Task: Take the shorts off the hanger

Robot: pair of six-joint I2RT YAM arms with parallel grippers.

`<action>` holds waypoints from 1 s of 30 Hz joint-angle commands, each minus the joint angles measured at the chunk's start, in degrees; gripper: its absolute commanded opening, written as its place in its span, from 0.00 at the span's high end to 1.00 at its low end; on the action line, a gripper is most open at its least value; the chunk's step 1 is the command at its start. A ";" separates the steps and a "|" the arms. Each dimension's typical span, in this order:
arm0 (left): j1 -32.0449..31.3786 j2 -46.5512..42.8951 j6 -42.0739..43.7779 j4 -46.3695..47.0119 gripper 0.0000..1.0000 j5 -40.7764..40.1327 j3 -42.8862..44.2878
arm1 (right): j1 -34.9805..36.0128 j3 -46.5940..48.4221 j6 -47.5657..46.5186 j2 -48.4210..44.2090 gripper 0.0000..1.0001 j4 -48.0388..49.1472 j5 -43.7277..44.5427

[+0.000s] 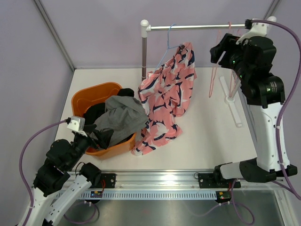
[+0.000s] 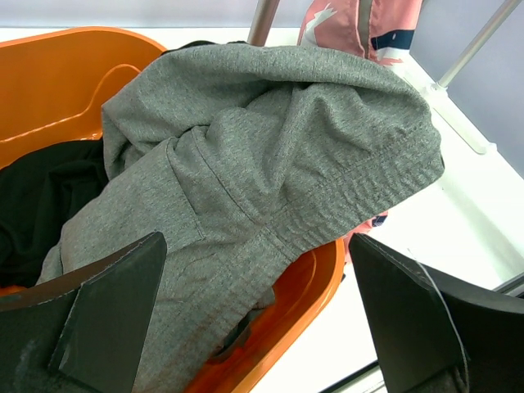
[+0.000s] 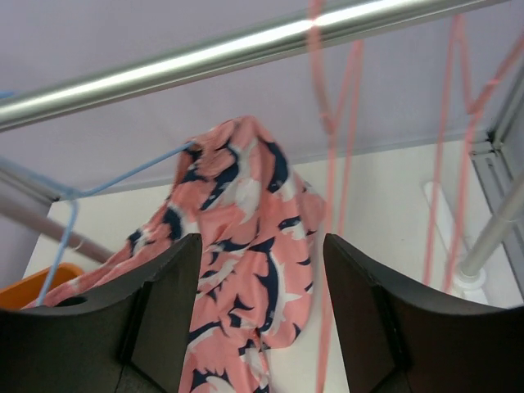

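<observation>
We find the pink, navy-patterned fabric shorts (image 1: pixel 167 99) still hooked on the thin blue wire hanger (image 1: pixel 168 40) under the silver metal rail (image 1: pixel 197 27), so removal is not yet done. The right gripper (image 3: pixel 260 246) is beside the rail and the left gripper (image 2: pixel 255 246) well below it, both spread and empty. We count one pair of shorts, one blue hanger and seemingly two pink wire hangers (image 1: pixel 214 77).

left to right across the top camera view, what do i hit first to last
orange basket → grey garment → pink patterned shorts → pink hangers → right arm
</observation>
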 commanded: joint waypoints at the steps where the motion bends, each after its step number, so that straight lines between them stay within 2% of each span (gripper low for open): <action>1: -0.03 0.25 1.05 2.79 0.01 1.80 -0.22 | 9.61 0.58 -0.31 -0.70 0.30 0.14 6.63; 2: 0.06 0.34 1.13 2.87 0.01 1.72 -0.22 | 13.28 1.11 -0.31 0.53 0.30 0.14 8.81; 6: -0.03 0.51 0.87 2.61 0.01 1.19 -0.22 | 19.19 2.08 0.73 3.43 0.30 3.21 11.38; 14: -0.03 1.04 0.78 2.61 0.01 0.92 -0.22 | 27.55 7.70 2.94 13.01 0.28 9.71 16.56; 20: -0.03 0.87 0.70 2.52 0.01 0.66 -0.22 | 29.84 13.15 2.15 20.05 0.26 12.62 25.25; 24: -0.03 0.69 0.78 2.52 0.01 0.66 -0.31 | 29.84 15.52 0.40 23.47 0.20 14.81 32.02; 30: -0.03 0.86 0.78 2.61 0.01 1.01 -0.31 | 29.84 19.22 -1.72 26.99 0.19 14.90 35.11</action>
